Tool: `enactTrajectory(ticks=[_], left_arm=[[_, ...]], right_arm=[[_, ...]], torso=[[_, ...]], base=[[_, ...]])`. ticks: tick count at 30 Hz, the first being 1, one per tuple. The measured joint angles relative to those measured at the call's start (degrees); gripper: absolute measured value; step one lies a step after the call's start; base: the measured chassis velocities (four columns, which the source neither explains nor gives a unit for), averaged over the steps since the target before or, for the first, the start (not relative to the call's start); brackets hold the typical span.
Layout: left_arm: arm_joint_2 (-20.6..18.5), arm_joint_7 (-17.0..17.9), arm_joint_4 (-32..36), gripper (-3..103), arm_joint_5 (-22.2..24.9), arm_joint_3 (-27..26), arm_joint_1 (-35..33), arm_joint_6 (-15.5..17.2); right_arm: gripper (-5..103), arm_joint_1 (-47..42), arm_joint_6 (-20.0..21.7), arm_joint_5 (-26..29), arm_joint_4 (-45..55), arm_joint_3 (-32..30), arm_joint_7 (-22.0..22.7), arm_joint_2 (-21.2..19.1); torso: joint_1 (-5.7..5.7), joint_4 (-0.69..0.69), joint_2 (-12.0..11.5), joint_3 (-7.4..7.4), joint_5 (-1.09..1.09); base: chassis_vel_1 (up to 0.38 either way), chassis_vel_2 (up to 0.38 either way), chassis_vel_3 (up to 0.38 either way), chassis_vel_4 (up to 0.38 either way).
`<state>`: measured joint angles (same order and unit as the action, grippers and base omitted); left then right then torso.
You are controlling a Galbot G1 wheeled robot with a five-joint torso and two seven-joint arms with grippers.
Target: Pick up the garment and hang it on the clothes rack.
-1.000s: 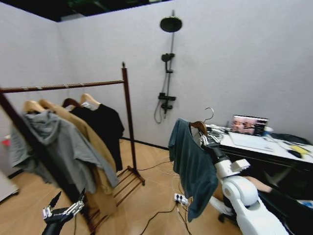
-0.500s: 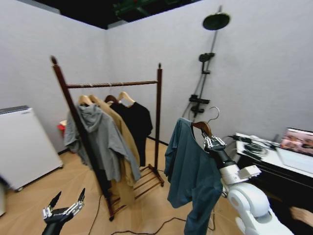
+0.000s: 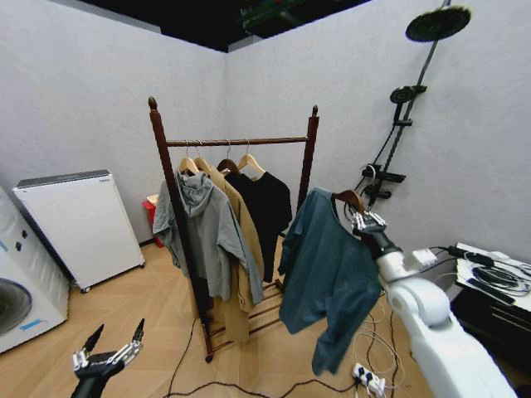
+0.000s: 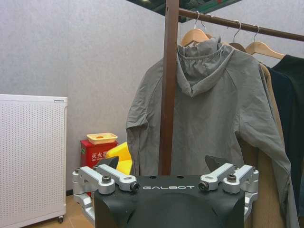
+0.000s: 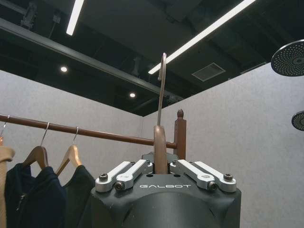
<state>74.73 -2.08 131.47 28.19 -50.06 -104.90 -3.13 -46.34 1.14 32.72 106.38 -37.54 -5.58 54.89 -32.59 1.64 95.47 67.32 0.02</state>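
Your right arm is raised and stretched forward, forearm angled up, with the right gripper [image 3: 362, 220] at about the height of the rack's hanging clothes. Its jaws are clenched on the wooden hanger [image 5: 160, 151] — in the right wrist view the hanger neck sits pinched between the two fingers [image 5: 127, 172], and the metal hook [image 5: 161, 85] stands straight up above them.

The garment [image 3: 328, 278], teal-blue, hangs from that hanger directly below the jaws, draped down and off the floor, one sleeve trailing lowest. It is held in the air, not on the bar.

The clothes rack [image 3: 241, 143] stands beyond the jaws and to the left of them, apart from the garment. Its near finial post [image 5: 179, 129] shows just behind the hanger neck in the right wrist view, with the bar running off to one side. On the bar you already have a grey hooded sweatshirt [image 3: 202, 232], a tan coat [image 3: 241, 249] and a black garment [image 3: 267, 207], each on its own hanger.

Your left arm is held well above the floor, with the left gripper [image 3: 108, 352] pointing forward at the rack — jaws released, fingers [image 4: 114, 176] spread wide and empty. Past those jaws the left wrist view has the rack post [image 4: 168, 85] dead ahead with the grey sweatshirt right behind it, and a red box [image 4: 98, 154] with a yellow tray on top on the floor by the wall.

A white cabinet [image 3: 79, 228] stands against the wall, well to the left of the left jaws.
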Motion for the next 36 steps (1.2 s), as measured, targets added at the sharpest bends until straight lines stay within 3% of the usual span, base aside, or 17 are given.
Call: enactTrajectory(ticks=[11, 24, 36], left_arm=[[0.0, 0.0, 0.0, 100, 0.0, 0.0, 0.0, 0.0], [0.0, 0.0, 0.0, 100, 0.0, 0.0, 0.0, 0.0], [0.0, 0.0, 0.0, 100, 0.0, 0.0, 0.0, 0.0]], right_arm=[[10, 15.5, -0.8, 1.9, -14.9, 10.2, -3.2, -0.6], [10, 30.1, 2.7, 0.5, -22.1, 18.2, 1.5, 1.7], [10, 27.1, 4.0, 0.2, -19.4, 18.3, 1.6, 1.5]], torso=[[0.0, -0.01, 0.0, 0.0, -0.02], [0.0, -0.02, 0.0, -0.01, -0.03], [0.03, -0.01, 0.0, -0.02, -0.01]], base=[[0.0, 0.0, 0.0, 0.0], [0.0, 0.0, 0.0, 0.0], [-0.022, 0.018, 0.019, -0.022]])
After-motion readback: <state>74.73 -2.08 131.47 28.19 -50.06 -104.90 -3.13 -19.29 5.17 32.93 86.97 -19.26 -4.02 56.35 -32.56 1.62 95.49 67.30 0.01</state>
